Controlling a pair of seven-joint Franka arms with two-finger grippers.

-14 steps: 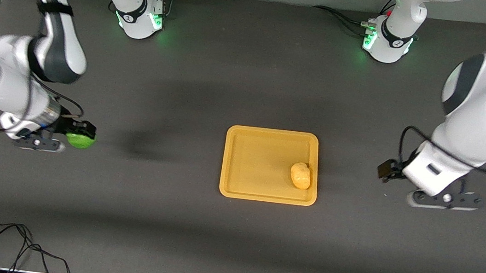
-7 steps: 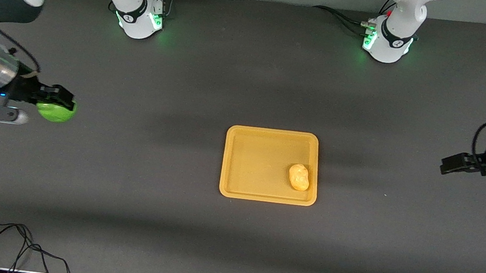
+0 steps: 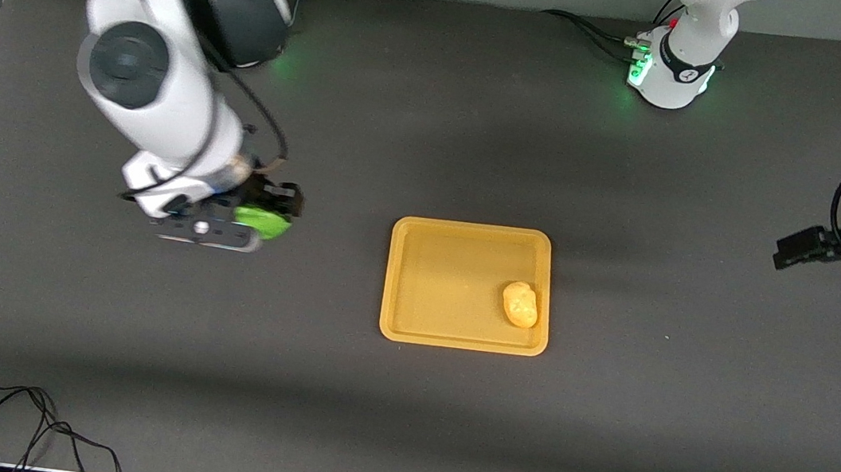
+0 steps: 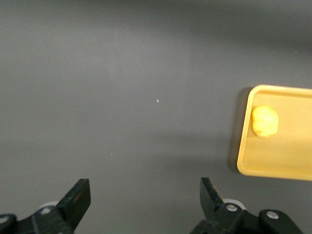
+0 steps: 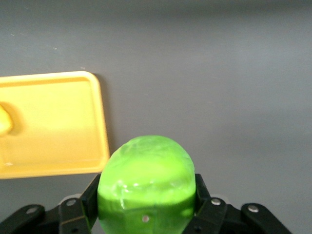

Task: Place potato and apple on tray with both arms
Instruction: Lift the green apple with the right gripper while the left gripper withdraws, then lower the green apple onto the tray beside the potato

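- Between the black fingers (image 5: 85, 204) of the right gripper (image 3: 272, 214) sits the apple (image 3: 262, 222), clamped on both sides, its green top bulging out above them in the right wrist view (image 5: 146, 187).
- That gripper hangs over bare table (image 3: 211, 371), toward the right arm's end from the tray (image 3: 460, 343), and the apple is clear of the tray's rim.
- From the right wrist view, the tray (image 5: 100, 122) shows beside the apple with its near corner just behind the apple's edge.
- Over at the left arm's end of the table, the left gripper (image 3: 795, 254) is spread wide and holds nothing; in the left wrist view its two fingers (image 4: 78, 197) stand well apart with only grey table between them.
- It hangs over bare table well apart from the tray, and the left arm is still moving.
- On the tray lies the potato (image 3: 520, 304), close to the rim on the side toward the left arm and in the half nearer the front camera.
- Seen from the left wrist view, the potato (image 4: 264, 121) rests just inside the tray's corner (image 4: 251, 95).
- Near the front camera's edge of the table, at the right arm's end, a thin black cable (image 3: 5, 414) lies in loops, well apart from the tray.
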